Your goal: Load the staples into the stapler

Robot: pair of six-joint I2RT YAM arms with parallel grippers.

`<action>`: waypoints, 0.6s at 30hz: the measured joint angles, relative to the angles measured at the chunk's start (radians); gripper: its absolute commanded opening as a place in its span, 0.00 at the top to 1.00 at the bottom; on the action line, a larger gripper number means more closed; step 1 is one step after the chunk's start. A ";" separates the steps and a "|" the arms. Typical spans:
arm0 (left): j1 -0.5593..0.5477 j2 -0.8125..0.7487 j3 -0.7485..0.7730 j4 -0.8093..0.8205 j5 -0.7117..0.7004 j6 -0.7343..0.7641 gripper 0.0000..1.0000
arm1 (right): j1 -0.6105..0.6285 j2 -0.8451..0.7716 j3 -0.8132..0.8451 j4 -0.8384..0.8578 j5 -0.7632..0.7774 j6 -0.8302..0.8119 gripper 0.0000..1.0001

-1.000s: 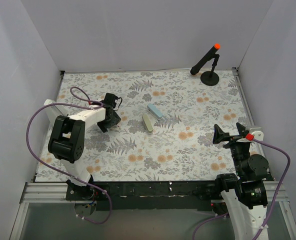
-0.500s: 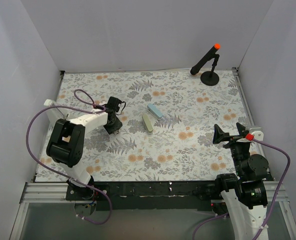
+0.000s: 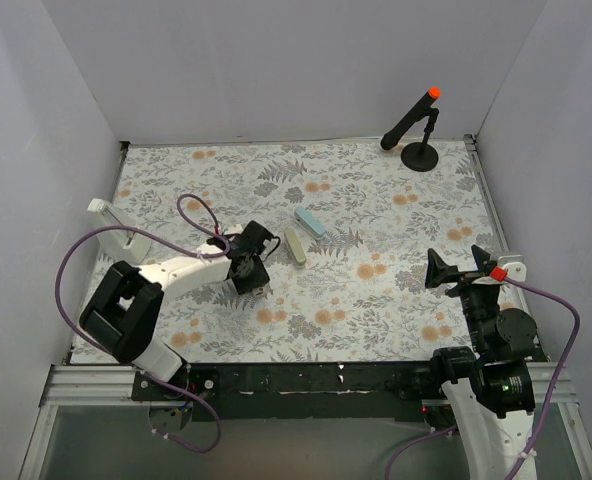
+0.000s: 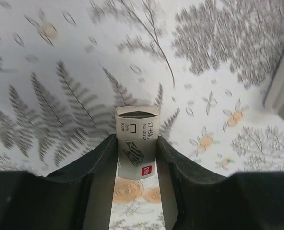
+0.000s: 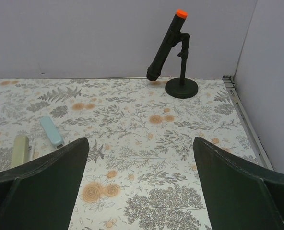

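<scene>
My left gripper (image 3: 249,268) is shut on the small beige staple box (image 4: 136,142), which has printed staple artwork and a red mark; it is held low over the floral mat. The staple rows and their tray are not visible. A pale beige-green stapler (image 3: 295,246) lies just right of the left gripper, with a light blue bar-shaped piece (image 3: 310,221) beyond it. Both also show in the right wrist view, beige (image 5: 20,150) and blue (image 5: 51,131). My right gripper (image 3: 454,268) is open and empty at the near right, its jaws wide apart (image 5: 141,143).
A black stand with an orange-tipped black rod (image 3: 414,125) sits at the back right corner. White walls enclose the floral mat (image 3: 376,290) on three sides. A grey-beige edge (image 4: 282,91) shows at the right of the left wrist view.
My left arm has moved right and toward the near edge with the staple box, ending close beside the beige-green stapler. The right arm has not moved.
</scene>
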 measured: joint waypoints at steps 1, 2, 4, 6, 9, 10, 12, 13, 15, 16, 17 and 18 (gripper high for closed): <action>-0.030 -0.011 -0.006 -0.004 0.000 -0.016 0.64 | 0.000 0.000 0.000 0.000 -0.005 0.000 0.02; -0.058 -0.022 -0.013 -0.004 -0.001 -0.037 0.63 | 0.000 0.000 0.000 0.000 -0.011 0.000 0.02; -0.123 -0.040 -0.030 -0.004 -0.002 -0.092 0.62 | 0.000 0.005 0.000 0.000 -0.030 0.000 0.02; -0.182 -0.048 -0.048 -0.002 -0.002 -0.161 0.61 | 0.000 0.029 0.000 0.001 -0.062 0.002 0.02; -0.233 -0.050 -0.078 0.016 0.000 -0.237 0.59 | 0.000 0.111 0.013 -0.014 -0.119 0.022 0.02; -0.239 -0.057 -0.083 0.024 0.002 -0.253 0.57 | 0.000 0.145 0.023 -0.026 -0.137 0.032 0.02; -0.249 -0.063 -0.095 0.048 0.006 -0.277 0.54 | 0.000 0.213 0.043 -0.047 -0.176 0.053 0.02; -0.251 -0.064 -0.098 0.059 0.009 -0.285 0.51 | 0.000 0.251 0.055 -0.060 -0.199 0.061 0.02; -0.254 -0.065 -0.101 0.079 0.018 -0.297 0.49 | 0.000 0.320 0.077 -0.089 -0.246 0.077 0.02; -0.256 -0.065 -0.102 0.092 0.026 -0.302 0.49 | 0.000 0.349 0.085 -0.100 -0.271 0.083 0.02; -0.258 -0.066 -0.103 0.102 0.033 -0.306 0.48 | 0.000 0.374 0.090 -0.111 -0.294 0.090 0.02; -0.261 -0.065 -0.105 0.113 0.040 -0.309 0.47 | 0.000 0.394 0.092 -0.118 -0.315 0.103 0.02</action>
